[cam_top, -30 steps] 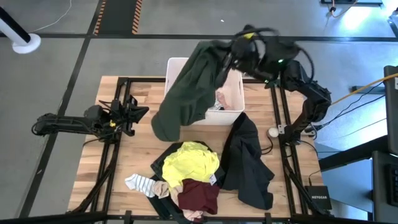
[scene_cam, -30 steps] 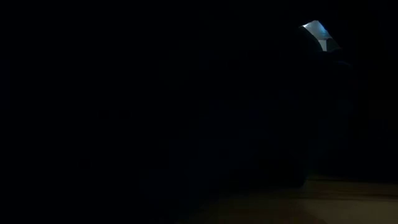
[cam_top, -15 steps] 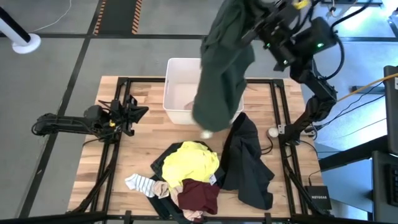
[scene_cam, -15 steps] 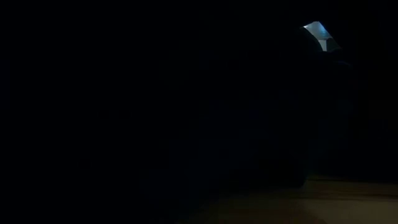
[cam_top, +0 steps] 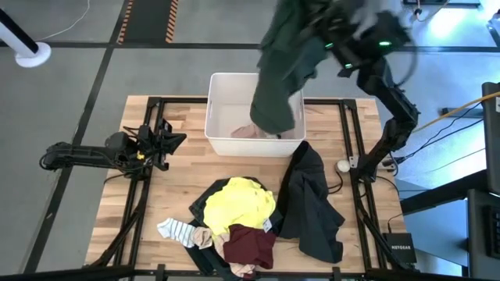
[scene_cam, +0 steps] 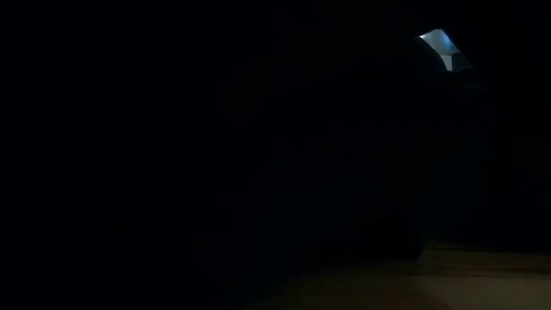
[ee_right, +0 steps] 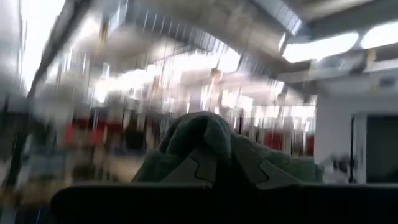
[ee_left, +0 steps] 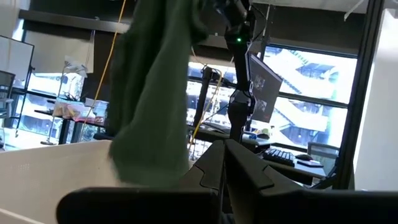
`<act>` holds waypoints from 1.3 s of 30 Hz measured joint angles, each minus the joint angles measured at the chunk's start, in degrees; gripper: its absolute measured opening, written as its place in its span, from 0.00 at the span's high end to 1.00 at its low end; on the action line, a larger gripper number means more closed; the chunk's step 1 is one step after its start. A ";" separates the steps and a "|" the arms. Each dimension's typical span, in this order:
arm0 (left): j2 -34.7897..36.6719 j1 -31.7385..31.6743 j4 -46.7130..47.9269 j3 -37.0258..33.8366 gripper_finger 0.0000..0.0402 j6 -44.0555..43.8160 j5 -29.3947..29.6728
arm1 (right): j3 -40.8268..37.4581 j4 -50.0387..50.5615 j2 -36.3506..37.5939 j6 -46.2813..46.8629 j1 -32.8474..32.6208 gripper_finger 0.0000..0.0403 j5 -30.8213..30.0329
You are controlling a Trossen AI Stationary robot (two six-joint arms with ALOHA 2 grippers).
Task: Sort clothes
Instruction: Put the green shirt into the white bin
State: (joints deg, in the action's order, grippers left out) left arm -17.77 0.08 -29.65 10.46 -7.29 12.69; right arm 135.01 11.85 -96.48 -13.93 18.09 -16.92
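dark green garment [cam_top: 280, 66] is pinched in the right gripper [cam_top: 324, 31], raised high with its hem hanging into the white bin [cam_top: 220, 94]. step: dropping it in; next, lower and let go inside the walls. left gripper [cam_top: 168, 142] waits at the left, fingers together. remaining clothes [cam_top: 266, 211] lie near, apart.

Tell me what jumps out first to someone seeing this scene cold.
The dark green garment dominates: the right gripper holds it high, and it hangs down into the white bin at the table's far edge. Next comes the bright yellow garment on the pile near the front edge. The left gripper waits at the table's left side.
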 joint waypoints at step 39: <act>0.01 0.00 0.50 0.00 0.99 2.23 0.00 | -27.06 42.75 -7.12 1.31 -4.70 0.50 -3.25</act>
State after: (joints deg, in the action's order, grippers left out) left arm -17.76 0.08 -29.15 10.46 -5.06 12.69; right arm 107.95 54.60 -103.60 -12.62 13.38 -20.16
